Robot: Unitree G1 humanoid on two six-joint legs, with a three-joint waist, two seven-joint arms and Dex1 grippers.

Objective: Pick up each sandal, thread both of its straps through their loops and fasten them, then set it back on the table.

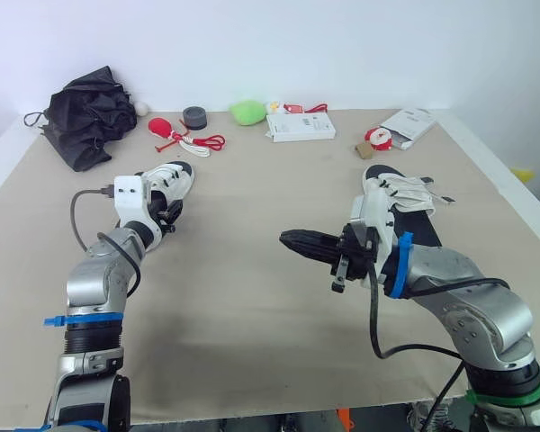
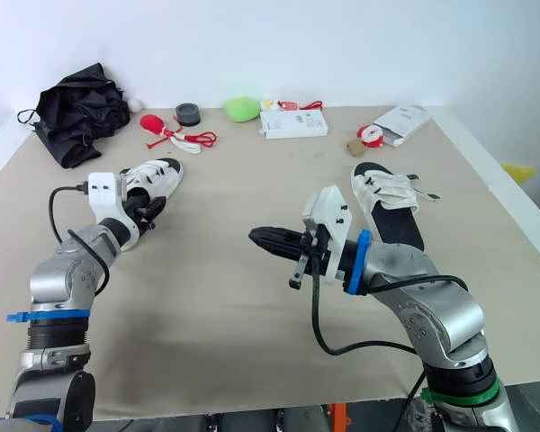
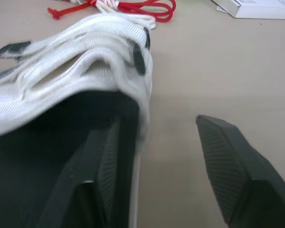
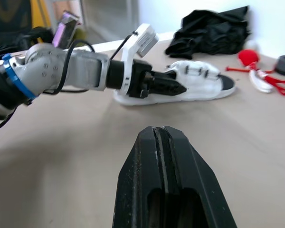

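Observation:
A white-strapped sandal [image 1: 171, 180] with a black footbed lies on the left of the table. My left gripper [image 1: 168, 214] is open at its near end. In the left wrist view one finger [image 3: 107, 161] rests over the footbed under the white straps [image 3: 85, 71], and the other finger [image 3: 230, 156] is outside, above the bare table. The second sandal [image 1: 403, 200] lies on the right with its straps loose, behind my right arm. My right gripper [image 1: 294, 240] is shut on nothing and hovers over the middle of the table, pointing toward the left sandal [image 4: 199, 85].
Along the back of the table lie a black bag [image 1: 90, 112], a red and white cord [image 1: 187, 138], a black tape roll [image 1: 195, 117], a green object [image 1: 247, 112], a white box [image 1: 300, 126] and a white packet [image 1: 408, 124]. The table's right edge [image 1: 513, 193] runs near the second sandal.

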